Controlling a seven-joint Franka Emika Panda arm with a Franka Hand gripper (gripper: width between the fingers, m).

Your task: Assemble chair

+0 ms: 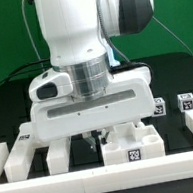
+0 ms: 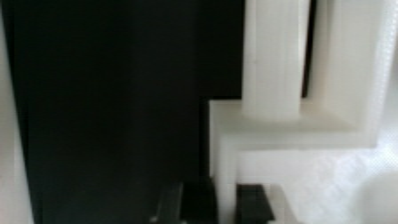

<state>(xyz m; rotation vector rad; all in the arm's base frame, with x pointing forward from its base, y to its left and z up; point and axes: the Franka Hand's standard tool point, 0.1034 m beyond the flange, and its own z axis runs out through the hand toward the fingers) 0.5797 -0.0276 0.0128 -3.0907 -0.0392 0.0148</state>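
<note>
White plastic is filling the lower middle of the exterior view: a blocky chair part (image 1: 130,143) is sitting inside the border rails (image 1: 106,170), with small tagged cubes (image 1: 173,105) lying at the right. The gripper (image 1: 94,137) is hanging just left of that part, jaws drawn together, seemingly on something. In the wrist view the fingertips (image 2: 258,203) are showing dark at the lower edge, the part's bar (image 2: 276,60) running lengthwise away toward the upper right.

White blocky chair parts (image 1: 133,144) bearing black-and-white tags lie on the dark table; a tagged block sits front and centre; two small cubes (image 1: 173,105) stand well apart at the exterior view's right
</note>
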